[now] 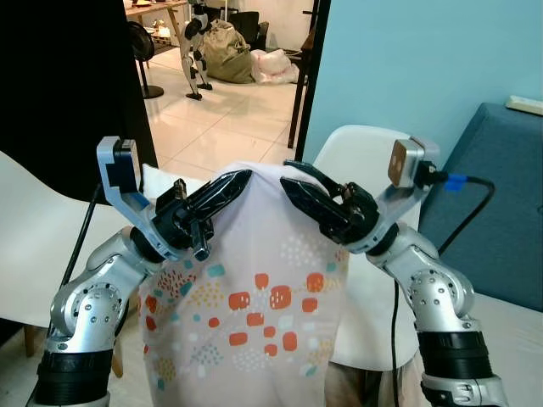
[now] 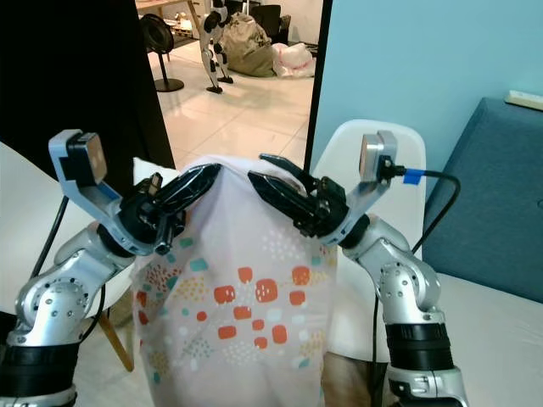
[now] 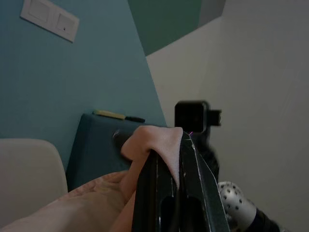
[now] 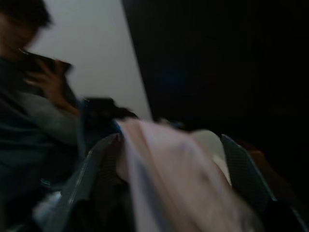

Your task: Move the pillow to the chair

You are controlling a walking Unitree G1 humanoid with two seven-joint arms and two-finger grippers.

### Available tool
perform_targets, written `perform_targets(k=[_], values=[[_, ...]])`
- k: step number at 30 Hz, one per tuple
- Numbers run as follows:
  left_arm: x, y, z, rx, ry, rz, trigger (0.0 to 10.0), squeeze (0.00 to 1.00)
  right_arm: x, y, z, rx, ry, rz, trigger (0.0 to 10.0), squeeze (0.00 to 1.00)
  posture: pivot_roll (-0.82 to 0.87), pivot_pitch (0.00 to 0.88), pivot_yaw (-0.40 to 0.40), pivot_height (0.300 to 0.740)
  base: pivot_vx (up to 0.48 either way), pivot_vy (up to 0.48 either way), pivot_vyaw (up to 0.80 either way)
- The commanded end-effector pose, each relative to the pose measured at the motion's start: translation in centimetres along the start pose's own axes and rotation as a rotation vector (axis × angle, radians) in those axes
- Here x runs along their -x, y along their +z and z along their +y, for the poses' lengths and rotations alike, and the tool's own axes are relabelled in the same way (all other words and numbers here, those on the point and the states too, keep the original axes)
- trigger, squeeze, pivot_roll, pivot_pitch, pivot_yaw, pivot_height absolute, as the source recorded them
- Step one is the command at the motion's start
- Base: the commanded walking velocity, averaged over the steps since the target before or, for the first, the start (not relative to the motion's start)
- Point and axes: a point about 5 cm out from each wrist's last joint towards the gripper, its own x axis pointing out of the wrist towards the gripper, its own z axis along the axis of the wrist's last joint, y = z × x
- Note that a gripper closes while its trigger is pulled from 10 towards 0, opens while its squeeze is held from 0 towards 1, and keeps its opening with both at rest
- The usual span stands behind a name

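Silver jointed arms, black-fingered left gripper (image 1: 222, 193) and right gripper (image 1: 307, 192), black cable with blue tape

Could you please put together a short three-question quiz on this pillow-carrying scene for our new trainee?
1. True or false: both grippers grip the pillow at its top edge.
2. What white thing stands right behind the pillow? A) chair B) bucket C) fridge
3. Which gripper is nearer the blue sofa?

Key:
1. False: only the left gripper pinches the top.
2. A, the white chair.
3. The right gripper.
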Motion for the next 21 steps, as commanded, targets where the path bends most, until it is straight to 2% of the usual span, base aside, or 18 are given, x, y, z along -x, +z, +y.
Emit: perform_targets(k=[1,5,10,11,12,13,14,16,17,19,21], values=[[-0.9,1.0,-0.2,-0.042,-0.030,-0.056,0.0,0.00,0.4,-1.0,-0.3,0.031,-0.041,0.076,10.0,1.00,0.03,0.000,-0.023,0.740,0.000,0.000,0.00],[-1.1,0.6,0.5,-0.045,0.021,-0.060,0.0,0.00,0.7,-1.5,-0.7,0.041,-0.078,0.104,10.0,1.00,0.02,0.000,-0.020,0.740,0.000,0.000,0.00],[-1.1,-1.0,2.2,-0.089,0.182,0.012,0.0,0.00,1.5,-2.1,-3.8,0.071,-0.360,0.129,10.0,1.00,0.02,0.000,-0.016,0.740,0.000,0.000,0.00],[-1.1,-1.0,2.2,-0.089,0.182,0.012,0.0,0.00,1.5,-2.1,-3.8,0.071,-0.360,0.129,10.0,1.00,0.02,0.000,-0.016,0.740,0.000,0.000,0.00],[-1.1,-1.4,2.6,-0.098,0.227,0.020,0.0,0.00,1.8,-2.2,-4.4,0.072,-0.429,0.129,10.0,0.38,0.02,0.000,-0.016,0.740,0.000,0.000,0.00],[-0.9,-1.5,3.0,-0.099,0.275,0.009,0.0,0.00,2.2,-2.3,-5.1,0.065,-0.506,0.110,10.0,0.00,0.02,0.000,-0.017,0.740,0.000,0.000,0.00],[-0.9,-1.5,3.0,-0.099,0.275,0.009,0.0,0.00,2.2,-2.3,-5.1,0.065,-0.506,0.110,10.0,0.00,0.02,0.000,-0.017,0.740,0.000,0.000,0.00],[-0.6,-1.6,3.4,-0.094,0.341,-0.018,0.0,0.00,3.0,-2.3,-6.2,0.065,-0.642,0.063,10.0,0.00,0.02,0.000,-0.018,0.740,0.000,0.000,0.00],[-0.6,-1.6,3.4,-0.094,0.341,-0.018,0.0,0.00,3.0,-2.3,-6.2,0.065,-0.642,0.063,10.0,0.00,0.02,0.000,-0.018,0.740,0.000,0.000,0.00],[-0.4,-1.6,3.5,-0.098,0.361,-0.029,0.0,0.00,3.9,-2.3,-7.1,0.041,-0.751,0.021,10.0,0.00,0.02,0.000,-0.020,0.740,0.000,0.000,0.00],[-0.4,-1.7,3.5,-0.102,0.364,-0.032,0.0,0.00,4.2,-2.4,-7.3,0.035,-0.777,0.013,10.0,0.00,0.02,0.000,-0.019,0.740,0.000,0.000,0.00]])
